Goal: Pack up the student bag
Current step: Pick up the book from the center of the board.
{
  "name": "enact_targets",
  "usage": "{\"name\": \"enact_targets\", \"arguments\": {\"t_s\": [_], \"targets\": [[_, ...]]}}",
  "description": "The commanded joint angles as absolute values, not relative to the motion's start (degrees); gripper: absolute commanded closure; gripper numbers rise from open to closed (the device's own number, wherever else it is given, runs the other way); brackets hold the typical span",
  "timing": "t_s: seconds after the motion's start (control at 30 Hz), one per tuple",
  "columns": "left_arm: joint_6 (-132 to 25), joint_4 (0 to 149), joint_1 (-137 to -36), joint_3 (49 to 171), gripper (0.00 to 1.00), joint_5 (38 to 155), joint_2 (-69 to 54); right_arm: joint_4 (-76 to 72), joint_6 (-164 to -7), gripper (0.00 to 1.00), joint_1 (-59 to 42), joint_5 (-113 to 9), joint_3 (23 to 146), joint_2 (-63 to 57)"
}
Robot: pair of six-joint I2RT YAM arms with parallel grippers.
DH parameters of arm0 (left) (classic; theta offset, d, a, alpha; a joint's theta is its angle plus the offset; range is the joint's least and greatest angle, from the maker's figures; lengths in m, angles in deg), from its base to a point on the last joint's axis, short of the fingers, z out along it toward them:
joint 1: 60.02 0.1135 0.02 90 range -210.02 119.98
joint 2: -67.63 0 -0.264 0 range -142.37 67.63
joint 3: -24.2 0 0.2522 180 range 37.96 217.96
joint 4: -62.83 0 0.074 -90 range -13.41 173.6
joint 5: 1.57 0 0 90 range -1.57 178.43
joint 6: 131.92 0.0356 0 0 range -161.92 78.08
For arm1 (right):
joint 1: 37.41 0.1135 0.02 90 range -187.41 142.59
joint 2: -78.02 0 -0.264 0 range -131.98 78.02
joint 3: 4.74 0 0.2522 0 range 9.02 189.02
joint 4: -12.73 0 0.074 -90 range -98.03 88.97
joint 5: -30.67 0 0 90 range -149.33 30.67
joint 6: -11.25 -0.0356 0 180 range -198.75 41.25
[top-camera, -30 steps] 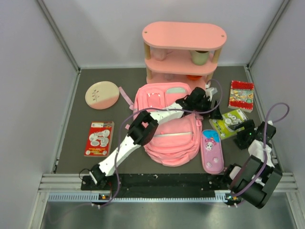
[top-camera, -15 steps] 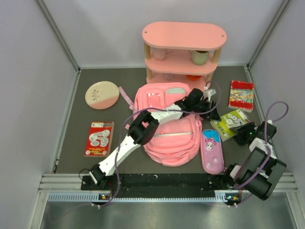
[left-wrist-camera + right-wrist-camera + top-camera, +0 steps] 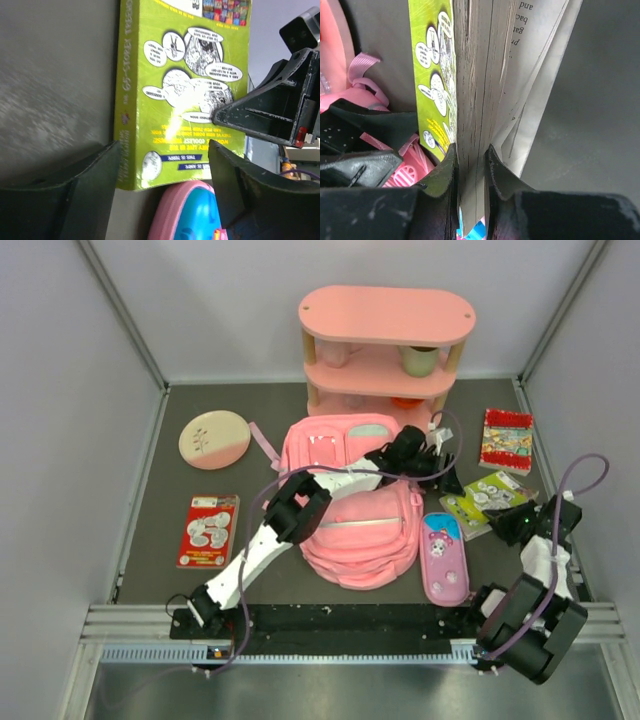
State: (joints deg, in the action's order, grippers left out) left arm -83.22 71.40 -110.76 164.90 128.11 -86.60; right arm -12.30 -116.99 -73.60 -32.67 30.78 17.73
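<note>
The student bag (image 3: 355,515), a large pink backpack, lies flat in the middle of the table. My left arm reaches across it. My left gripper (image 3: 447,478) (image 3: 164,150) stands open over the near end of a lime-green comic-style book (image 3: 480,502) (image 3: 182,85), holding nothing. My right gripper (image 3: 512,523) (image 3: 470,150) is shut on that book's page block (image 3: 472,100) at its right edge. The green cover (image 3: 432,85) faces up, and a few loose pages (image 3: 540,70) splay out to the right.
A purple-pink pencil case (image 3: 445,558) (image 3: 192,215) lies right of the bag, just below the book. A red book (image 3: 507,440) sits at the back right, another red book (image 3: 208,530) at the left, a round plate (image 3: 214,438) at the back left. The pink shelf (image 3: 385,350) stands behind the bag.
My right gripper moved in to the green book's edge and shut on its pages. The left gripper stayed over the book, its jaws slightly narrower.
</note>
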Motion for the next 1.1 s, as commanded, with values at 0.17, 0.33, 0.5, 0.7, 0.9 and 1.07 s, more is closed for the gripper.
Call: {"name": "enact_targets", "arguments": {"t_s": [0.17,0.33,0.5,0.7,0.9,1.07], "targets": [[-73.1,75.5,-109.9,146.4,0.02,118.2,-55.7,-19.1,-120.0,1.0,-72.9,-22.9,40.6,30.1],[-68.3,75.5,-107.7,132.1,0.02,113.3,-43.2,-16.4,-124.5,1.0,-72.6,-15.3,41.1,35.4],[-66.9,75.2,-107.2,123.1,0.02,110.1,-33.6,-8.8,-130.2,1.0,-68.4,-8.4,40.3,37.9],[-68.6,72.8,-107.1,114.0,0.02,109.1,-25.8,-3.8,-131.0,1.0,-61.5,-0.5,42.9,37.9],[-72.9,67.1,-107.1,108.5,0.02,111.7,-21.3,-3.3,-128.6,1.0,-52.0,3.3,43.9,36.6],[-75.0,61.1,-107.2,104.6,0.02,113.2,-18.9,6.5,-133.5,1.0,-41.9,2.1,40.0,36.8]]}}
